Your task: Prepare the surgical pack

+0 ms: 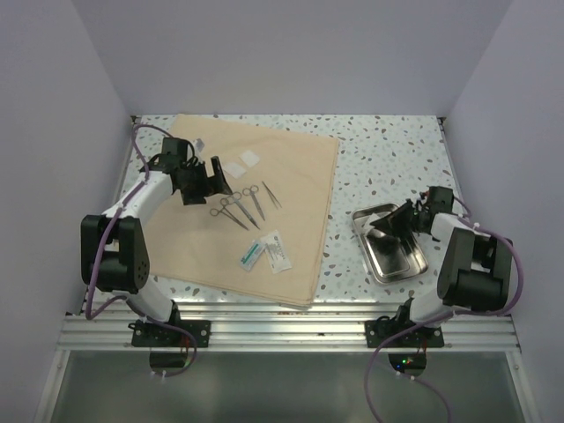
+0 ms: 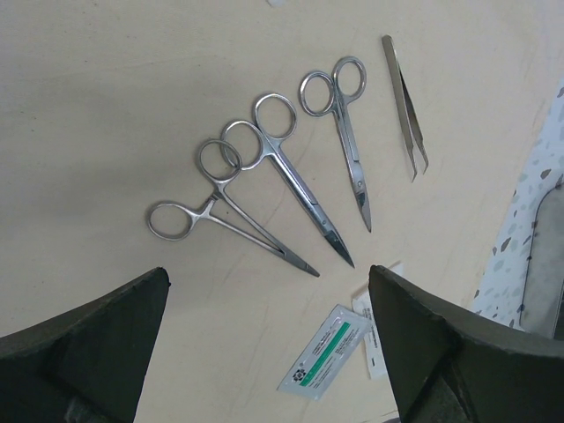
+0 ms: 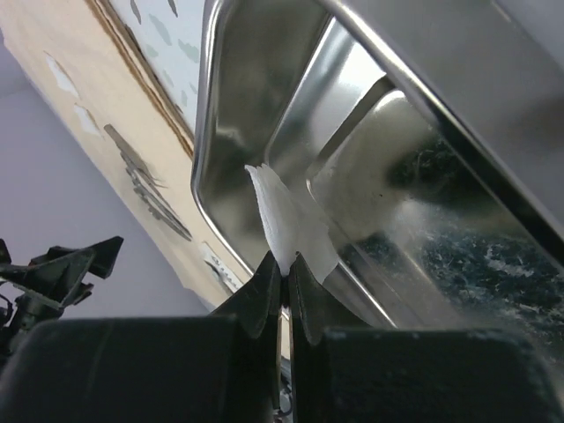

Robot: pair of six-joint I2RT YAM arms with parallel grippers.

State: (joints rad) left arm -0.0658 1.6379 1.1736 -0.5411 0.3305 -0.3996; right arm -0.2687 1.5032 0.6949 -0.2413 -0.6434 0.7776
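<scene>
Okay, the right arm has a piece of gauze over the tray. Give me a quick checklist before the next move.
1. Right gripper shut on gauze: ok.
2. Gauze held over the inside of the tray: ok.
3. Gauze touching the tray floor: cannot tell.
4. Left gripper open and empty: ok.
5. Ringed instruments lying apart for a clean pick: not ok, two overlap at the rings.
</scene>
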